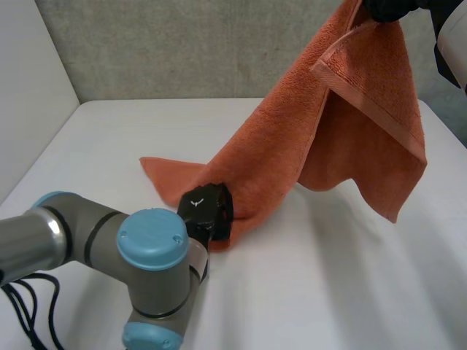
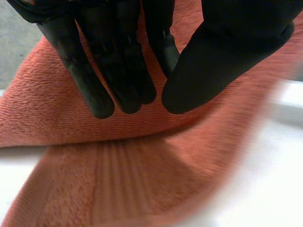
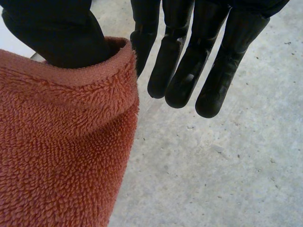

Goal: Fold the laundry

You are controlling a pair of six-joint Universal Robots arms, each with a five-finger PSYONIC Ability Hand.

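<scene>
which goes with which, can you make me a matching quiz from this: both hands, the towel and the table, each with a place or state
Column one:
1. left hand
2. right hand
3. towel
4. table

Column two:
a. white, with the towel's low end lying on it
b. raised high, fingers straight, towel draped over its thumb
c. orange, hanging from up high down to the table
d. low, at the towel's edge by the table, fingers straight

Pairs: 1-d, 2-b, 3-c, 4-a
</scene>
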